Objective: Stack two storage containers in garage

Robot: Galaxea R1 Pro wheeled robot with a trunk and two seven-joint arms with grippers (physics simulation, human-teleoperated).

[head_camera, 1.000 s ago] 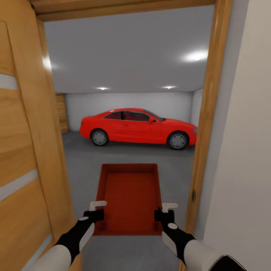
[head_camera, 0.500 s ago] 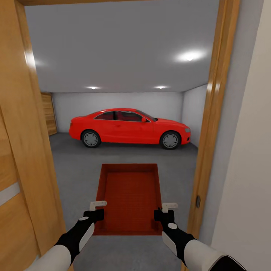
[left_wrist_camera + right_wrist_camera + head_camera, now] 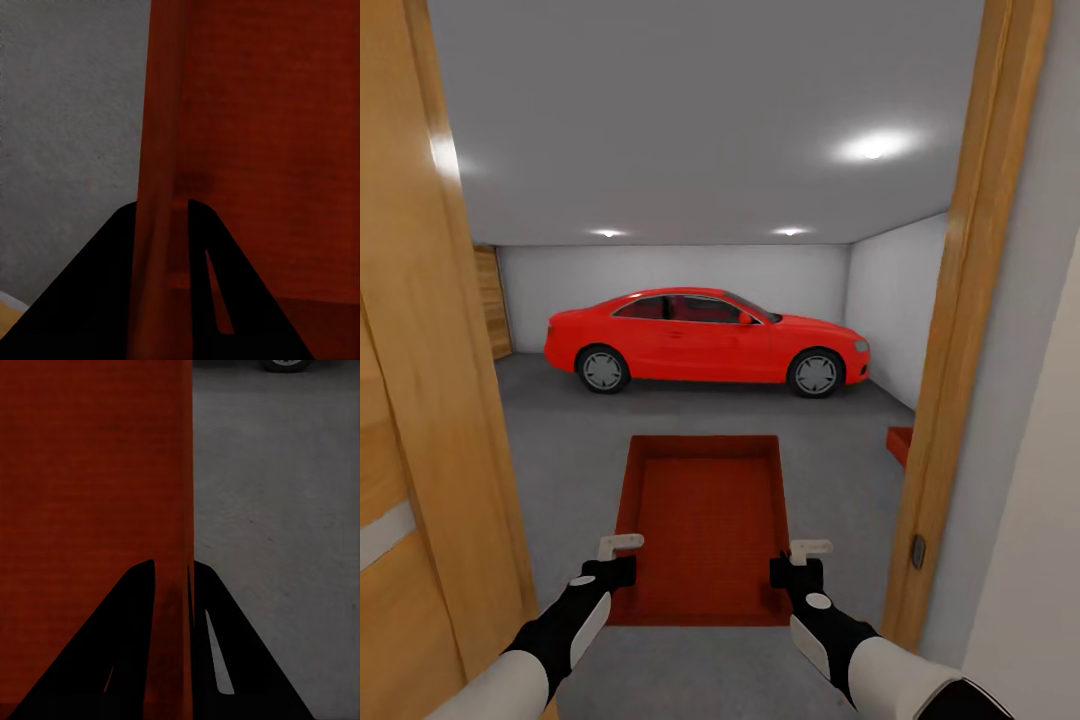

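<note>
- Left gripper and right gripper each clamp 1 side wall of the orange-red rectangular open-top plastic bin, carrying it level between them.
- A 2nd orange-red bin sits ahead-right on the dark grey concrete floor, awaiting stacking.

I can read no text, label, brand or number anywhere, not even on the red car.

The view advanced through the wooden door frame, and a second orange-red open-top bin appeared on the grey concrete floor.
</note>
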